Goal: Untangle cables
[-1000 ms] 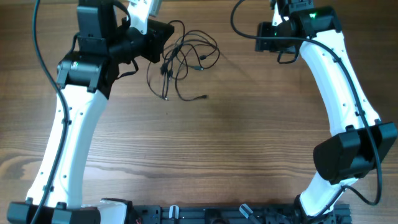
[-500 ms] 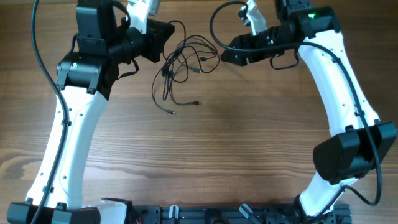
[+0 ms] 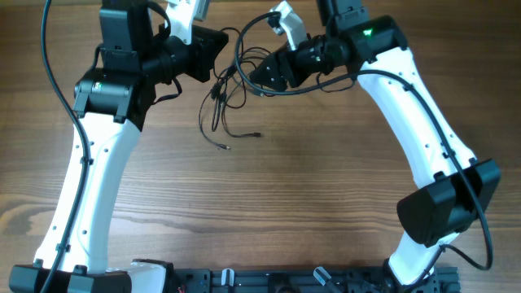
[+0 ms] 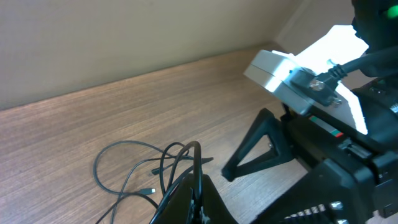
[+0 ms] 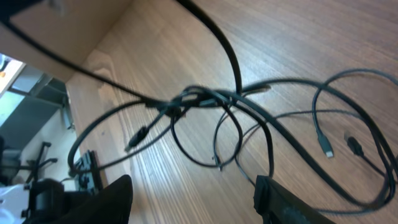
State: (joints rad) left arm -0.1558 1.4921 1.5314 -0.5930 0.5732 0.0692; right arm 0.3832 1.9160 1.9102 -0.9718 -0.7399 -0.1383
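Broadly, the whole load hangs above the wooden table [image 3: 309, 195] near the far edge. At the left of that load the left gripper [image 3: 213, 50] is pinched together on a strand of the cables [image 3: 236, 89]. They hang as one knotted bunch at the far middle, with loose ends trailing toward the near side. The right gripper [image 3: 259, 76] hangs over the bunch's right side, its fingers [image 5: 112, 200] apart and holding nothing. Closing on several crossed strands at once would likely drag the whole knot tighter; a hard pull against the left hold could strain a small plug [image 5: 324, 144] or slip the strand free
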